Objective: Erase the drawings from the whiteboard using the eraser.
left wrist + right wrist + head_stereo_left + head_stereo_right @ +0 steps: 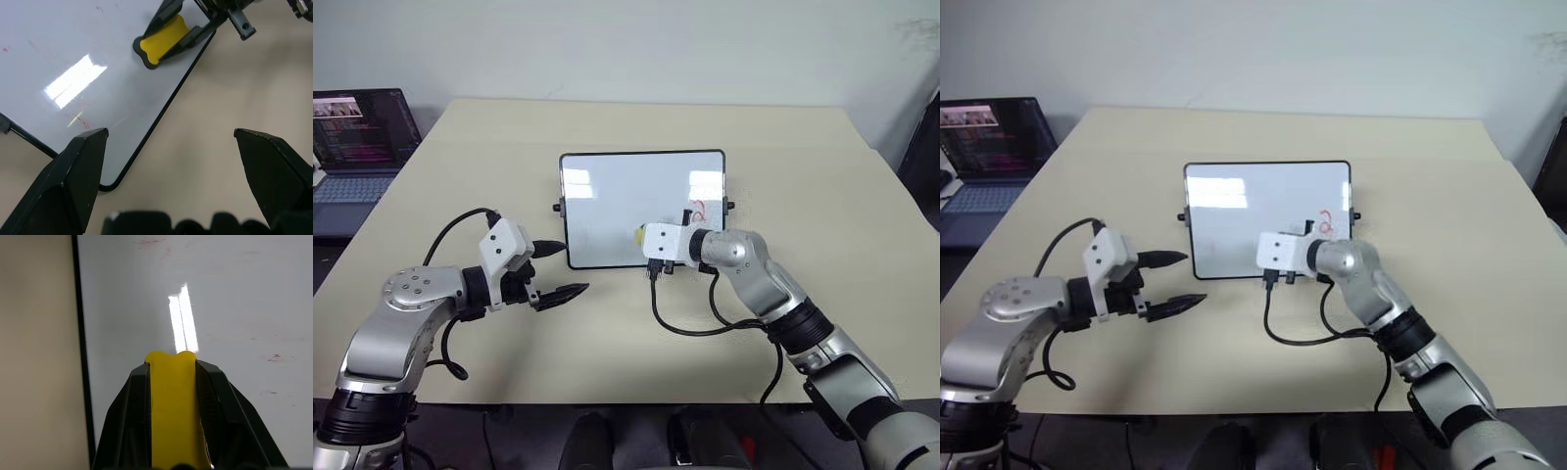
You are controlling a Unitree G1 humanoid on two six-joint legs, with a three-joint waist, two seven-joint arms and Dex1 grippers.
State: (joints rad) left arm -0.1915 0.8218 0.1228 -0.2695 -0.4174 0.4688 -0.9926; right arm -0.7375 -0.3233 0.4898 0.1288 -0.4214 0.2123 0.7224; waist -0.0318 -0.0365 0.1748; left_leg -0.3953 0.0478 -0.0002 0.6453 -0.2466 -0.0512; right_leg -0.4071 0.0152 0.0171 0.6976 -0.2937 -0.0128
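Observation:
The whiteboard lies flat on the table ahead of me, black-framed and glossy. One red drawing remains near its right edge, just behind my right wrist. Faint red smudges speckle the wiped surface. My right gripper is shut on the yellow eraser, which rests on the board's lower middle, close to the near frame. My left gripper hovers open over the table just off the board's near left corner, holding nothing.
An open laptop sits at the table's far left edge. Black cables loop from my right wrist across the beige table. Small black knobs stick out from the board's sides.

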